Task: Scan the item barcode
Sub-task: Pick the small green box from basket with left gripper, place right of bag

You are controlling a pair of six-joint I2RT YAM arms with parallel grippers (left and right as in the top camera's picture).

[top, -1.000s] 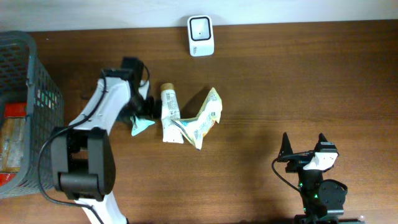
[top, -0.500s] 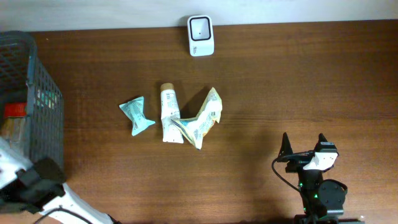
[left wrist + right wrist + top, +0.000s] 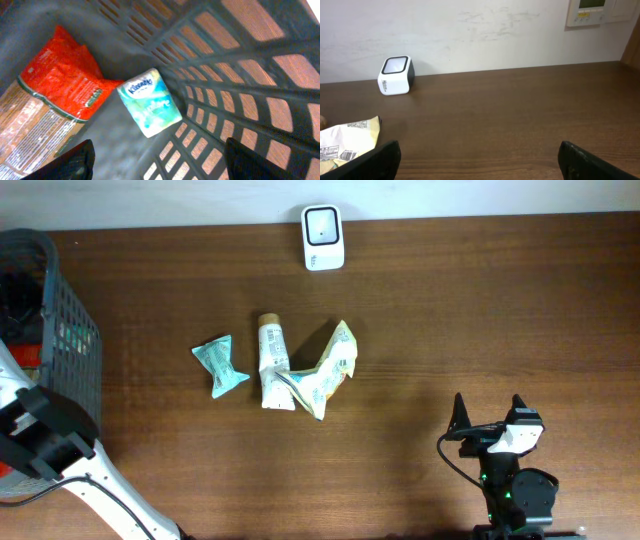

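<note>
Left pincer [image 3: 159,167] of mine hangs inside the grey basket [image 3: 240,75]. Its two fingers [image 3: 75,161] stand wide apart at the bottom corners of the wrist picture, and nothing is between them. Just past them, in the middle of that picture, a small blue-green tissue pack [image 3: 149,102] lies on the basket floor, right by the slatted wall. A red packet [image 3: 65,75] touches its left side, in the upper left. A brown printed packet [image 3: 27,135] lies against the red one at the left border.

My right pincer [image 3: 489,418] sits in the lower right of the top-down picture, at the edge of the brown worktop [image 3: 480,310]. It is wide open too and holds nothing. Farther up, near the middle of the frame, three things lie close together. One is a crumpled yellow and white bag [image 3: 330,370]. A white tube [image 3: 272,363] touches the bag, and a little teal packet [image 3: 220,367] lies just left of the tube. Farthest off, at the top middle, stands the white scanner [image 3: 323,237], well apart from all three and from the basket at the left edge.
</note>
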